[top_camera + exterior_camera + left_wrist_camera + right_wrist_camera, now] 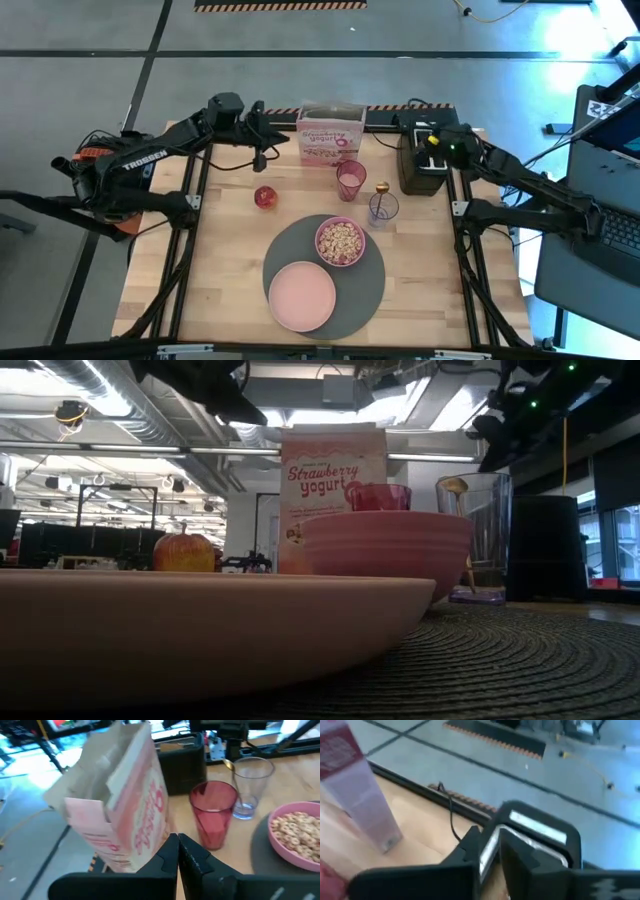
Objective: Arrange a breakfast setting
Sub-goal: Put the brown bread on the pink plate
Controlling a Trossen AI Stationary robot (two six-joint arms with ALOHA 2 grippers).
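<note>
On the round dark-grey mat (370,290) rest a pink bowl (341,241) holding cereal and a larger pink plate (302,296). Behind the mat stand a pink tumbler (351,180) and a clear glass (383,208) with a small spoon (382,188) upright in it. A red apple (265,196) lies to their left. The pink-and-white cereal box (331,131) stands upright at the far edge. My left gripper (272,131) hovers shut just left of the box (125,805), touching nothing. My right gripper (490,837) hangs over the black toaster (535,827), open by a narrow gap with nothing in it.
The black toaster (422,155) stands at the far right of the table, right of the box. Bare wood lies left of the mat and along the near left. The glass and tumbler stand close together between the box and the bowl.
</note>
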